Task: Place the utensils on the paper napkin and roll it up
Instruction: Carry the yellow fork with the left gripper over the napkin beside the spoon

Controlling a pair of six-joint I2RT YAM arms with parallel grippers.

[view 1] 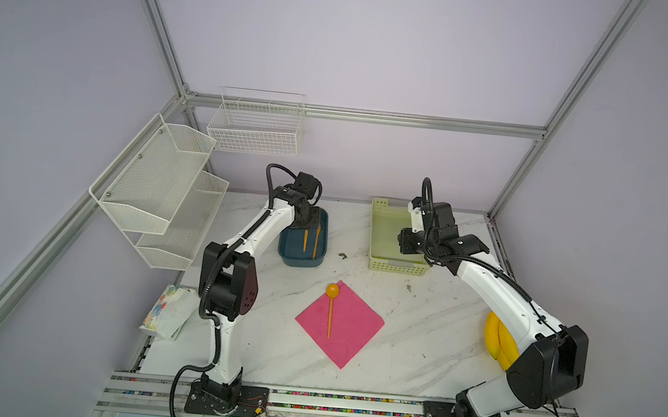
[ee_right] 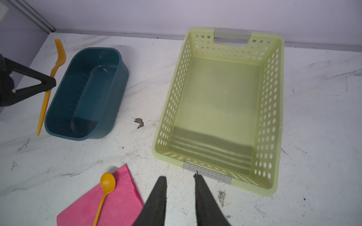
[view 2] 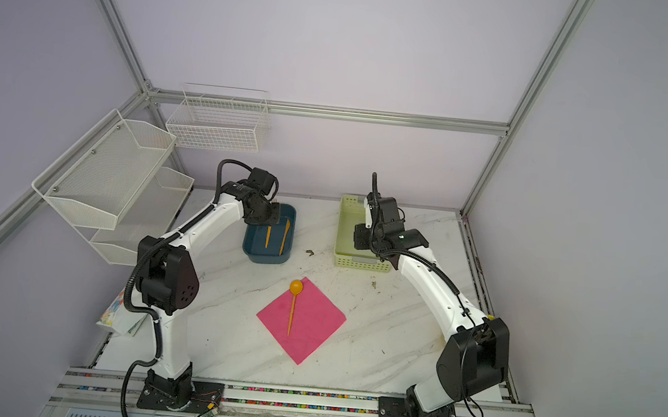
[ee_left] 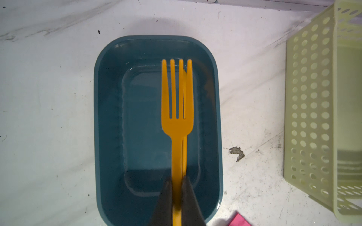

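Orange, slim and four-tined, the plastic fork hangs over the dark teal plastic tub in both top views, at eleven o'clock from the square magenta paper napkin. The orange plastic knife lies in the tub just beside it. The round-bowled orange plastic spoon lies on the napkin, its bowl over the twelve o'clock corner.

In the left wrist view the left gripper is pinched tight on the fork's narrow handle, far from the tines. I judge the fork could swivel or slip while carried, and the knife right beneath it might get nudged.

In the right wrist view the right gripper stands partly spread and empty near the pale green perforated plastic basket. The napkin looks thin and lies flat, so a hard set-down could drag it or knock the spoon
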